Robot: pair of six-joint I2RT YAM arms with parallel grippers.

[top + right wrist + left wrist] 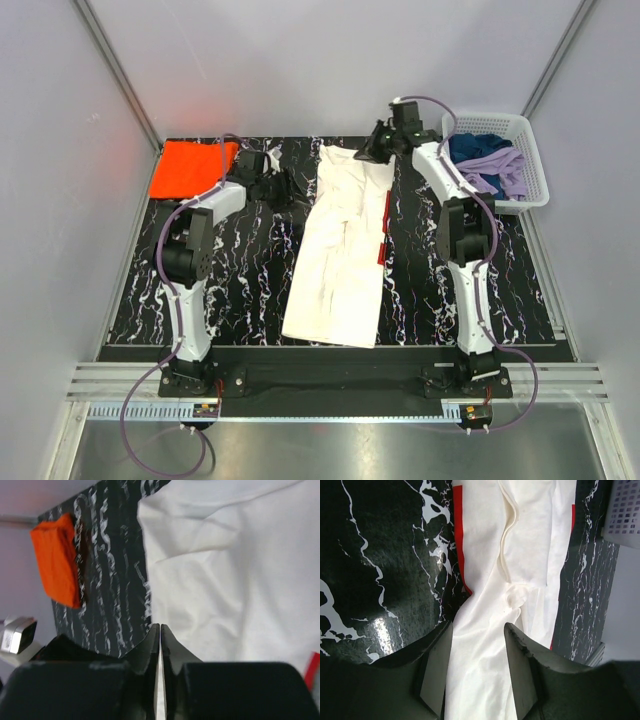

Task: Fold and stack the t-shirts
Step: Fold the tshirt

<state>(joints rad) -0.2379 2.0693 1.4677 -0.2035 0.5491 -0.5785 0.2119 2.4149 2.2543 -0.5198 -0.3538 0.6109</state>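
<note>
where right end effector (160, 626) is, white t-shirt (340, 250) edge hidden

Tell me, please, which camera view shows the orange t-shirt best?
The top external view: the orange t-shirt lies folded and almost wholly visible at the far left corner of the table. The right wrist view shows it smaller and slightly blurred. The left wrist view does not show it.

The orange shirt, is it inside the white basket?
No, the orange shirt lies folded on the table at the far left, while the white basket sits far right.
</note>
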